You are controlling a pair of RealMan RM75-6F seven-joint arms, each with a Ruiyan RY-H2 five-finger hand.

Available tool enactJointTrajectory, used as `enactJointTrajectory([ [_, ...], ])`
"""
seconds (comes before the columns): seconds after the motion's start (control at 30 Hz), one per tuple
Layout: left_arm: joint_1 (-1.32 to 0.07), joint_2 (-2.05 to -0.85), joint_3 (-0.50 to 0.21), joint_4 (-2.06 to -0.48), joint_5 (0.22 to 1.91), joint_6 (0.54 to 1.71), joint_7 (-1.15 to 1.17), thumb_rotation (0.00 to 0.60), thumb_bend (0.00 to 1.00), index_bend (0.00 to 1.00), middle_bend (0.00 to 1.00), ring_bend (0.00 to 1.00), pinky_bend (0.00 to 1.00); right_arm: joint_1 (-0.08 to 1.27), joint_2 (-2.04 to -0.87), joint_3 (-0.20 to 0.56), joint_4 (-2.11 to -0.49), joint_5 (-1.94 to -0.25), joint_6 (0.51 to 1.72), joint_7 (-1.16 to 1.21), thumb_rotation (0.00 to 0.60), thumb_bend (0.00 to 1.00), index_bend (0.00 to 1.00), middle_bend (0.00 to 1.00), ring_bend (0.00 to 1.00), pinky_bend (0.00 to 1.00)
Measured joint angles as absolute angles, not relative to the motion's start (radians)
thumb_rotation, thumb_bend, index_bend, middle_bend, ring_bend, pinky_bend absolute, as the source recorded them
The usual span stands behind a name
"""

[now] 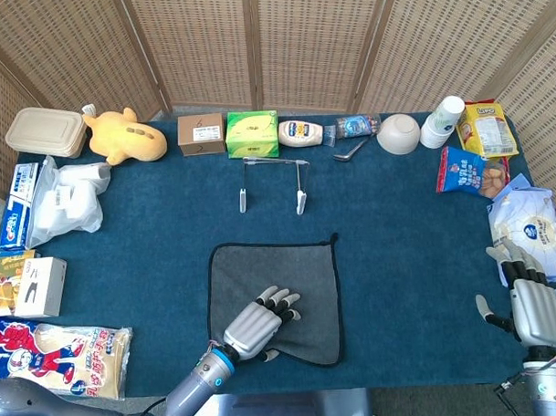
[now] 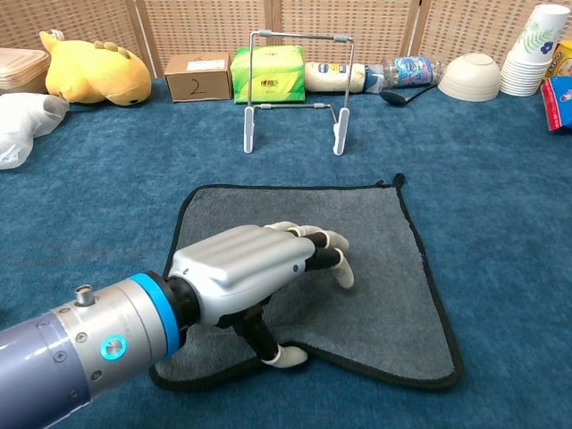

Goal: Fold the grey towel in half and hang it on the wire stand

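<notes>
The grey towel [image 1: 294, 276] with a black hem lies flat in front of the wire stand [image 1: 273, 161]. My left hand [image 1: 259, 325] rests palm down on the towel's near left part. In the chest view the left hand [image 2: 243, 270] has its fingertips [image 2: 338, 268] curled onto the towel [image 2: 375, 232], and its thumb lies at the front hem, which is rumpled and drawn inward there. Nothing is pinched between thumb and fingers. The wire stand [image 2: 295, 37] stands upright behind the towel, bare. My right hand [image 1: 535, 306] hovers at the table's right edge, fingers apart, holding nothing.
Along the back stand a yellow plush [image 1: 122, 136], a cardboard box [image 1: 201, 135], a green tissue box [image 1: 253, 133], a bottle [image 1: 301, 133], a bowl [image 1: 398, 133] and paper cups [image 1: 442, 120]. Snack bags [image 1: 527, 228] lie at the right, more packets [image 1: 57, 357] at the left.
</notes>
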State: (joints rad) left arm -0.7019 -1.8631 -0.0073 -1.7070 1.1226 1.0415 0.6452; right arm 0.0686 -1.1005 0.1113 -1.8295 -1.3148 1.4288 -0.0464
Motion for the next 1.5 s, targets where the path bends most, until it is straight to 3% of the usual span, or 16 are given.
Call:
enactJointTrajectory([
  [0.4, -0.682, -1.848, -0.008, -1.709, 1.130, 1.040, 0.591, 0.600, 0.39, 0.31, 0.13, 0.01, 0.00, 0.070, -1.101, 0.111, -1.834, -1.316, 1.427, -0.052, 0.600, 0.35, 0.15, 0.05, 0.00, 0.00],
  [0.7, -0.683, -1.848, -0.021, -1.709, 1.130, 1.023, 0.560, 0.600, 0.46, 0.43, 0.18, 0.04, 0.00, 0.074, -1.101, 0.113, -1.835, -1.310, 1.421, -0.057, 0.600, 0.35, 0.15, 0.05, 0.00, 0.00],
  [1.07, -0.675, -1.837, -0.034, -1.718, 1.125, 1.024, 0.526, 0.600, 0.49, 0.38, 0.17, 0.04, 0.00, 0.079, -1.104, 0.115, -1.834, -1.303, 1.414, -0.064, 0.600, 0.35, 0.16, 0.05, 0.00, 0.00],
  [1.33, -0.666, -1.854, -0.047, -1.710, 1.126, 1.042, 0.507, 0.600, 0.53, 0.58, 0.24, 0.08, 0.02, 0.085, -1.107, 0.117, -1.835, -1.300, 1.409, -0.071, 0.600, 0.35, 0.16, 0.05, 0.00, 0.00],
  [1.5, -0.666, -1.864, -0.056, -1.703, 1.123, 1.039, 0.496, 0.600, 0.55, 0.61, 0.26, 0.08, 0.02, 0.082, -1.107, 0.117, -1.833, -1.297, 1.411, -0.068, 0.600, 0.35, 0.16, 0.05, 0.00, 0.00],
])
